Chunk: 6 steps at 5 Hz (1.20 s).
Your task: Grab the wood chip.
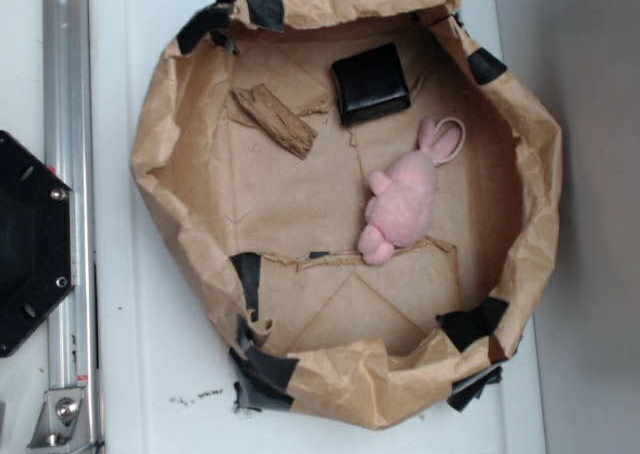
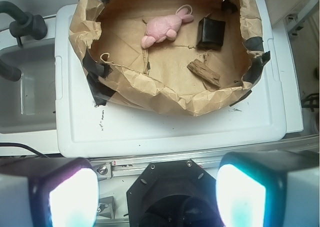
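Note:
The wood chip (image 1: 273, 119) is a small rough brown strip lying flat in the upper left of the brown paper basin (image 1: 160, 164). In the wrist view the wood chip (image 2: 204, 72) shows at the right of the paper basin (image 2: 165, 94). My gripper (image 2: 157, 196) is open, its two pale fingertip pads (image 2: 73, 197) spread wide at the bottom of the wrist view with nothing between them. It hovers far back over the black robot base, well away from the chip. In the exterior view the gripper is out of sight.
A pink plush rabbit (image 1: 405, 196) lies right of centre in the basin, and a black square box (image 1: 371, 82) sits at the top by the chip. The basin rests on a white lid (image 2: 165, 127). A metal rail (image 1: 68, 204) and black base plate (image 1: 30, 244) stand left.

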Available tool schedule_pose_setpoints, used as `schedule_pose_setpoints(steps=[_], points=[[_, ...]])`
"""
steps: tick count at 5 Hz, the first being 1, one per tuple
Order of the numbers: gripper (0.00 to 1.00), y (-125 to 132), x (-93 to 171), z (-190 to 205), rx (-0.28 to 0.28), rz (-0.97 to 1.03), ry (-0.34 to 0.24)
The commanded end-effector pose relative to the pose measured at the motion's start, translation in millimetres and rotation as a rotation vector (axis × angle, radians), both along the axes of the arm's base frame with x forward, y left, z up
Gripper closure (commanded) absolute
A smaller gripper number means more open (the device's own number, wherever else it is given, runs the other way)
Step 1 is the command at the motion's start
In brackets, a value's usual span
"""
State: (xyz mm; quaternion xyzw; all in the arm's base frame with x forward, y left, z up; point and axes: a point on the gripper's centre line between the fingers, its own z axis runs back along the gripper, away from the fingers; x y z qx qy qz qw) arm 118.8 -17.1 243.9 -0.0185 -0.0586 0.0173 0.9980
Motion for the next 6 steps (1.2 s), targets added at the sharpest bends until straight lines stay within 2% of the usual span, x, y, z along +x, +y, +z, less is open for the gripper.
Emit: schedule_pose_setpoints(steps=[1,2,3,4,5,6], points=[[0.00,0.0,0.0,0.0,0.000,0.000,0.000],[0.00,16.9,50.0,-35.4,0.128,-0.027,0.115],[0.00,27.3,93.9,-59.9,0.207,-0.152,0.128],[0.00,32.7,113.7,-87.8,0.242,-0.302,0.122],[0.00,39.7,101.1,-93.3,0.231,-0.471,0.059],[0.00,57.5,101.0,-96.9,0.221,-0.491,0.041]])
